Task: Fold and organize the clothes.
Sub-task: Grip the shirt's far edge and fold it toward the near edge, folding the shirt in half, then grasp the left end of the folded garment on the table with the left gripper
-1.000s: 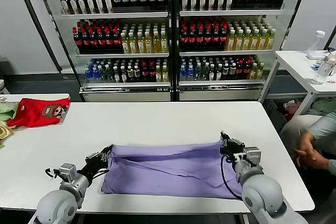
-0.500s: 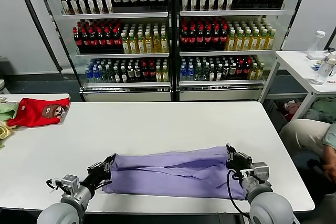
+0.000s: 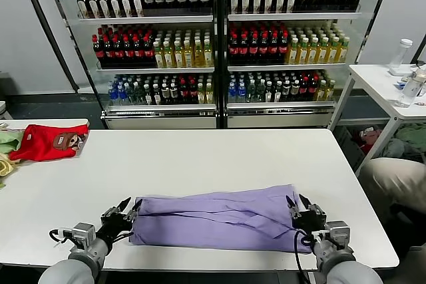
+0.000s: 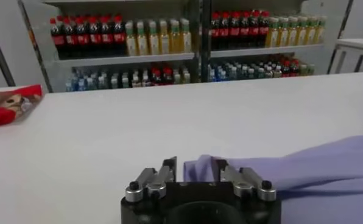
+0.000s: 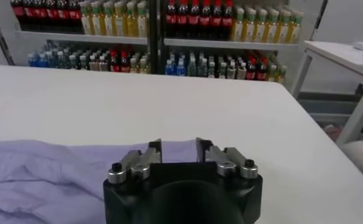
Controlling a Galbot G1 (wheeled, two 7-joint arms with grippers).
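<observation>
— Behind, 2 drink coolers (image 3: pixel 219 44) packed with bottles; up front, white table (image 3: pixel 200 157) carrying the lavender T-shirt (image 3: pixel 219 221), folded into a long band across the near edge.

— Which step?

— Looks like release after a lengthwise fold. Left gripper (image 3: pixel 130 207) at the band's left end, jaws spread, holding nothing; cloth corner lying between its fingers in the wrist view. Right gripper (image 3: pixel 298 203) at the right end, jaws likewise apart, cloth edge just beyond.

— Next?

— Probably backing clear, then regrasping one end for a crosswise fold. Red garment (image 3: pixel 48 142) well apart, far left.
</observation>
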